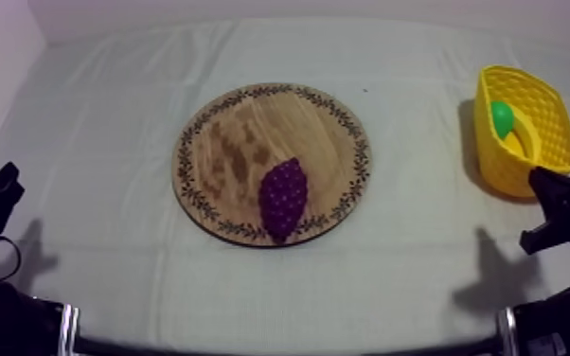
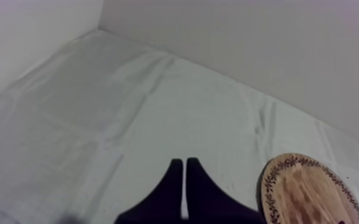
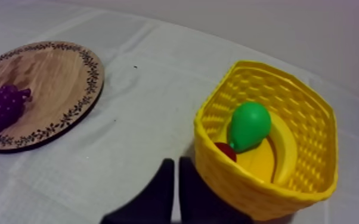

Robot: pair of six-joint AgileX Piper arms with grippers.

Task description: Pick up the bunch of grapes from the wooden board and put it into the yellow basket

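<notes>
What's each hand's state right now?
Left hand: shut, holding nothing.
Right hand: shut, holding nothing, beside the basket.

Furnished with one table [image 1: 109,161] under a grey-white cloth [image 1: 412,275], creased along faint fold lines. Bounded at the far edge by a plain pale wall [image 2: 247,36], meeting a side wall [image 2: 27,30] in a corner. Lit softly, seemingly from overhead.

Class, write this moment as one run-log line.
grapes on board | basket holds pear, banana, small red fruit | left gripper shut | right gripper shut, beside basket
</notes>
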